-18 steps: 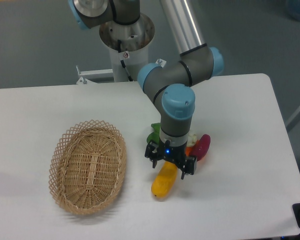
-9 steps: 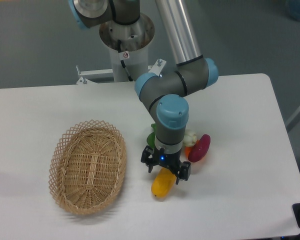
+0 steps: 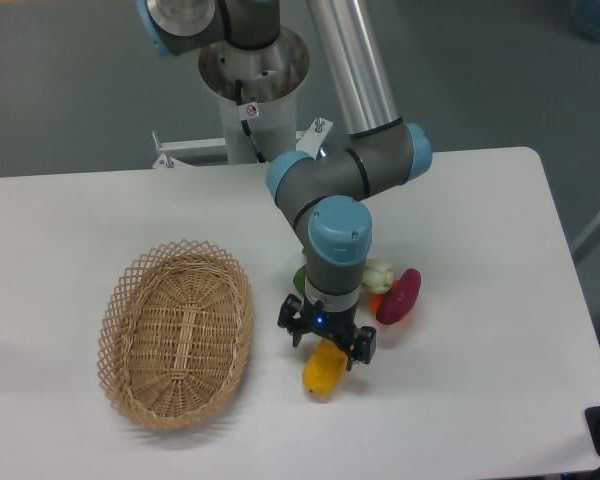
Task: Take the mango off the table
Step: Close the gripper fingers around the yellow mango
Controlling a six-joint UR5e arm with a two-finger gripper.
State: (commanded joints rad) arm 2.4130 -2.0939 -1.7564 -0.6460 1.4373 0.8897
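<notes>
Camera view from above: since a second ago I have slid left and lower over the mango [image 3: 322, 372], so less of it shows past my gripper [image 3: 327, 345]. My jaws straddle its upper end (whether they press it yet, I cannot tell). It lies on the table [image 3: 480, 400], well in from the front edge. Bare white surface runs to its right. Left sits the basket [image 3: 176, 333]; behind crowd a purple item [image 3: 399, 295] and green vegetable [image 3: 300, 279].
</notes>
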